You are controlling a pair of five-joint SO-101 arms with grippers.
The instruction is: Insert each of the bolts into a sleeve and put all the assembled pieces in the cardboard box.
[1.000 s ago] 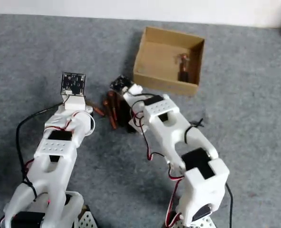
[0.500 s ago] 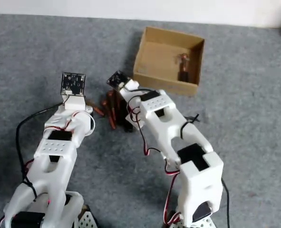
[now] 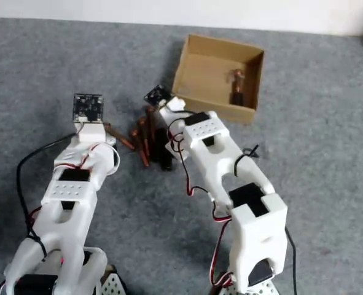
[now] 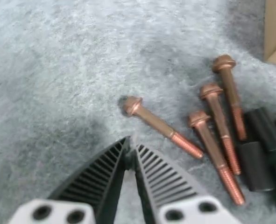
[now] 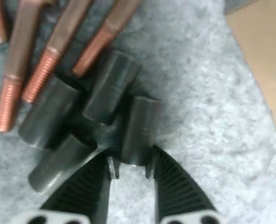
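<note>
The left tool (image 4: pixel 130 156) is closed and empty. The nearest bolt (image 4: pixel 161 127) lies just ahead, its long axis slanting away from the tool. The right tool (image 5: pixel 130 170) is narrowly open, a sleeve (image 5: pixel 140 128) end-on at its tips, with the cardboard box (image 3: pixel 212 106) beyond.

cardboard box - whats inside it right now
One assembled piece: a copper bolt in a black sleeve, against the right-hand inner wall of the cardboard box in the high view. The near wall hides the floor strip just behind it.
</note>
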